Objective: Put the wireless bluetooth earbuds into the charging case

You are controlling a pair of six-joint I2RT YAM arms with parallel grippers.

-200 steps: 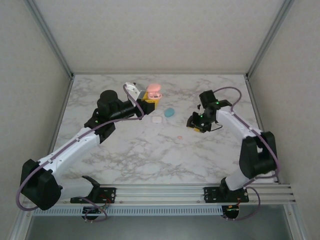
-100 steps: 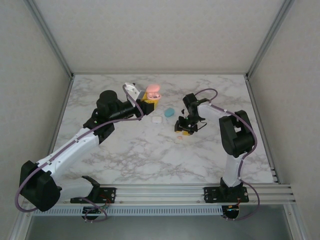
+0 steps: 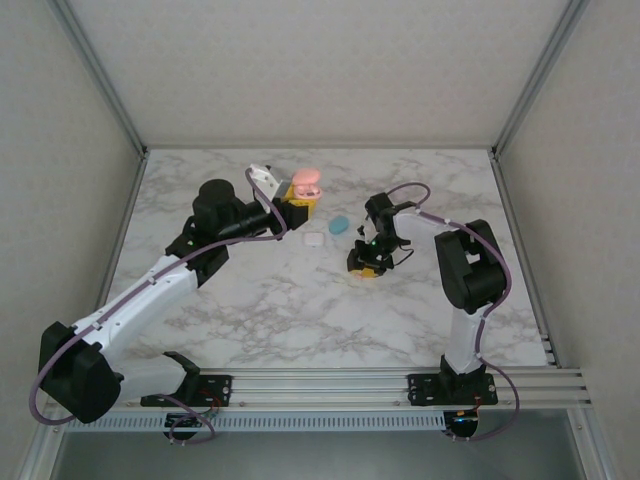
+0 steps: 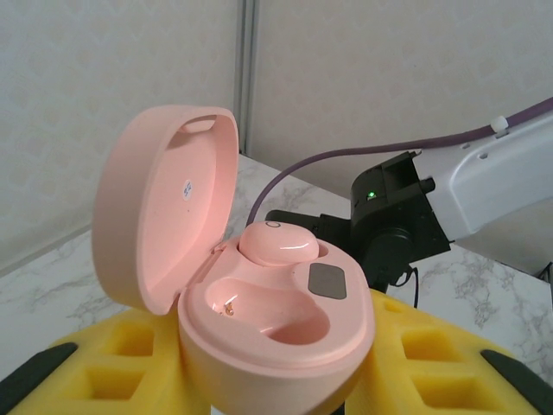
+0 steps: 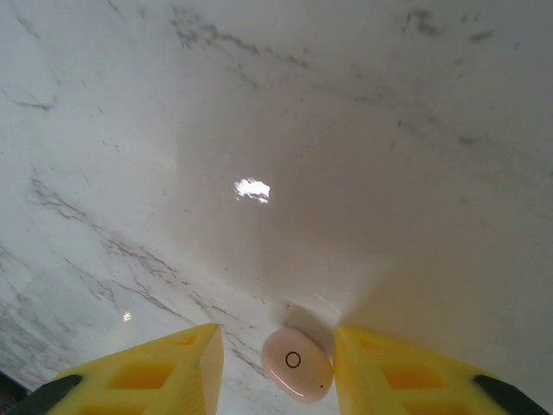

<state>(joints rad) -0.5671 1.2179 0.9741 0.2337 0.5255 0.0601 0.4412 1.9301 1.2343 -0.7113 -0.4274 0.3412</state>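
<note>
A white marble table (image 3: pixel 300 310) is enclosed by pale panel walls (image 3: pixel 330 70). Right of centre, a glossy pink earbud (image 5: pixel 298 364) marked with a small ring is straddled, ungripped, by the spread right gripper (image 3: pixel 365 262). At far centre, an open pink charging case (image 4: pixel 276 320), with a second earbud (image 4: pixel 278 244) seated inside, is clamped by the left gripper (image 3: pixel 298 203).
</note>
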